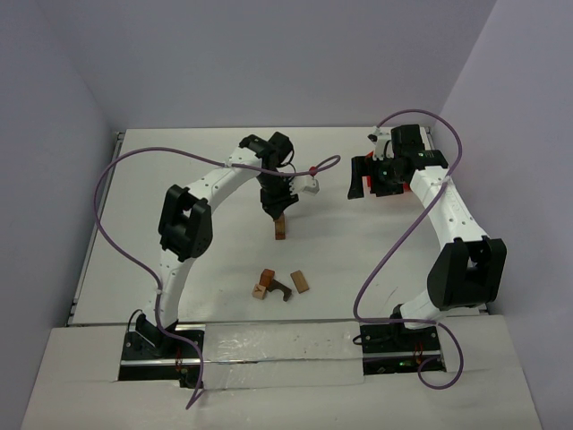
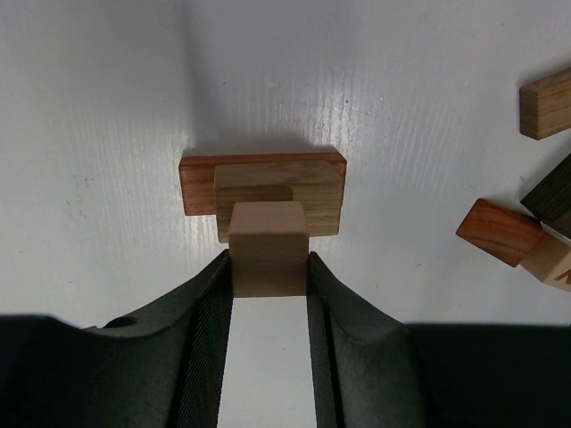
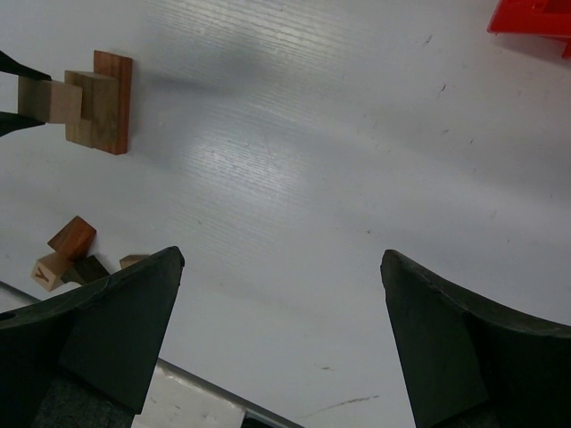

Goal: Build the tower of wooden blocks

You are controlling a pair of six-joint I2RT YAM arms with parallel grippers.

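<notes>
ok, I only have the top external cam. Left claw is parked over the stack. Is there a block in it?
Observer: Yes. In the left wrist view the left claw is shut on a light tan cube.
Operator: What's under it? It's just a brown blob for me.
Observer: Two layers: a tan block lying on a wider reddish-brown bar. The cube sits roughly centred over them.
Operator: And the right claw?
Observer: In the right wrist view the right claw is wide open and holding nothing, with only bare table below it.
</notes>
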